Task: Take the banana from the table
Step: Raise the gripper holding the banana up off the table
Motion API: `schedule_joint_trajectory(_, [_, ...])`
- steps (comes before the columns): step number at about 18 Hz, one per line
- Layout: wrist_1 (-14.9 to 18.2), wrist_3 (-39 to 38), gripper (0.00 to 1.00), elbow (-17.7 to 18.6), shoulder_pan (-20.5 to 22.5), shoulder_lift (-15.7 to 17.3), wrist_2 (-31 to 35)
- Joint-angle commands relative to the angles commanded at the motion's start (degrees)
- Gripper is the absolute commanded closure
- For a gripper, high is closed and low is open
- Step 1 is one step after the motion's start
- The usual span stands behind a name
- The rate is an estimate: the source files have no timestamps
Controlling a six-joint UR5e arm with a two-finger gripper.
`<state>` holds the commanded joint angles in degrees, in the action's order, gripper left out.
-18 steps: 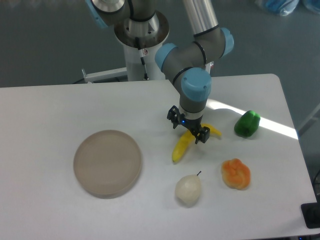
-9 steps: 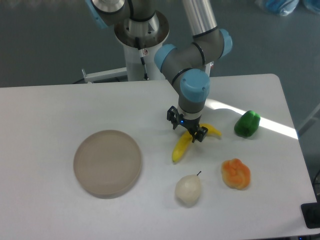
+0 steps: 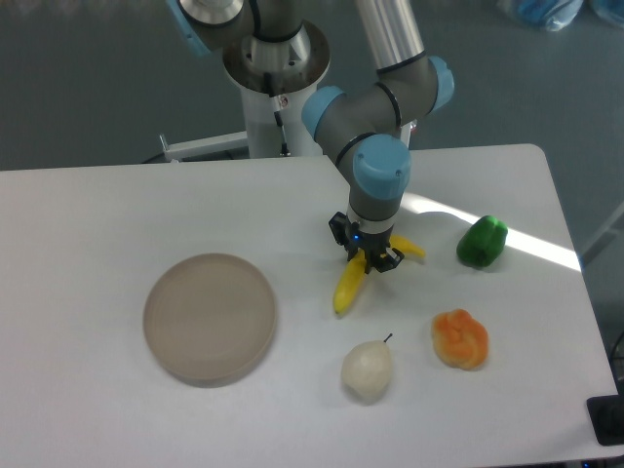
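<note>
Where the white surface (image 3: 117,214) runs smooth to its rounded far corner, bare room lies left and behind the round beige plate (image 3: 210,318). The pincer (image 3: 367,255) has its fingers closed narrowly across the middle of the smooth, curved yellow banana (image 3: 349,288), mid-surface, with the pale pear (image 3: 367,370), lumpy orange fruit (image 3: 459,338) and glossy green pepper (image 3: 482,241) nearby.

A round beige plate (image 3: 210,318) lies at the left. A pale pear (image 3: 367,370) sits near the front edge, with a lumpy orange fruit (image 3: 459,338) to its right. A green pepper (image 3: 482,242) lies farther back at the right.
</note>
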<state>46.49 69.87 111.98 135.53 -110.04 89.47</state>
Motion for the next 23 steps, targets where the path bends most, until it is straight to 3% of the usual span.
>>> schedule_joint_trajectory(9, [1.14,0.26,0.75,-6.94,2.46,4.31,-0.44])
schedule_joint_trajectory(15, [1.05,-0.26,0.75,-13.18,3.52,4.40,-0.88])
schedule_joint_trajectory(19, [1.05,-0.70,0.75,-16.87,2.90,2.46,-0.26])
schedule_joint_trajectory(23, [1.06,0.17,0.75,-16.01,2.81,2.37,-0.18])
